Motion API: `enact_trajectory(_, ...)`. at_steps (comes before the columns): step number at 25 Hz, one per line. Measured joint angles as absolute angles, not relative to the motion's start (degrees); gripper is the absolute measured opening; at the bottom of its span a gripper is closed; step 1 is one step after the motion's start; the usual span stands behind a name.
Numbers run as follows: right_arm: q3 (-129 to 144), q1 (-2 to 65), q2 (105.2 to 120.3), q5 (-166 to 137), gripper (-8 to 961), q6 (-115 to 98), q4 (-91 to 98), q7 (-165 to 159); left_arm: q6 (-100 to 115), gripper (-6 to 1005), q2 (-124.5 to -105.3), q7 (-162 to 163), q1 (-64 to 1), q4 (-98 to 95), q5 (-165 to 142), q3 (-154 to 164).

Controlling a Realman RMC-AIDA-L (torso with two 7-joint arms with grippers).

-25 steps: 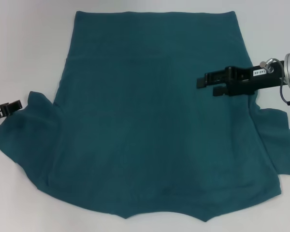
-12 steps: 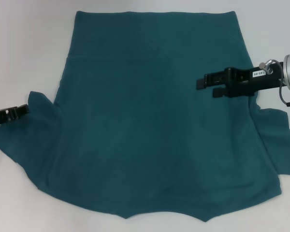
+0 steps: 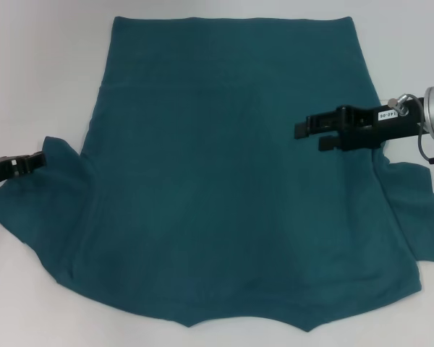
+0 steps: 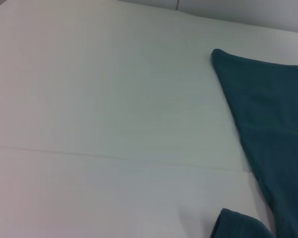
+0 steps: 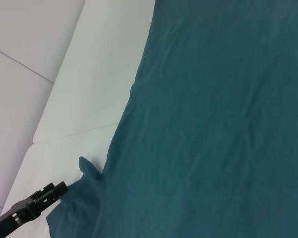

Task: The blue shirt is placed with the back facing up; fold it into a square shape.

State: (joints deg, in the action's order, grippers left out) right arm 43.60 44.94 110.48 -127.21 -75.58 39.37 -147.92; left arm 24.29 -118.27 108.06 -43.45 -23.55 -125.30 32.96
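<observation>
So the blue shirt (image 3: pixel 239 173) is lying spread flat on the white worktop (image 3: pixel 36 79), hem at the far end, sleeves flared out on both sides. The right pincer (image 3: pixel 307 134) hovers over the shirt's right side, its black fingers reaching toward the shirt's middle (slightly spread, nothing between them). The left pincer (image 3: pixel 37 160) is right at the shirt's left sleeve tip, and it's open, not pinching fabric. Compared with a second ago, the left pincer has crept in closer to that sleeve and the right one dipped slightly.
</observation>
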Motion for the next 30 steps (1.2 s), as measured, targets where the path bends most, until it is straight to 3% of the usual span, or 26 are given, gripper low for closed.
enact_trajectory(18,43.4,44.7,110.39,-127.3,745,-75.3,39.4,-147.9,24.6,734,-118.79,106.4,-43.2,-22.6,-125.5,33.0)
enact_trajectory(30,43.1,44.5,110.06,-127.3,745,-75.3,39.4,-147.9,33.2,734,-120.77,107.1,-40.1,-28.9,-125.0,33.0)
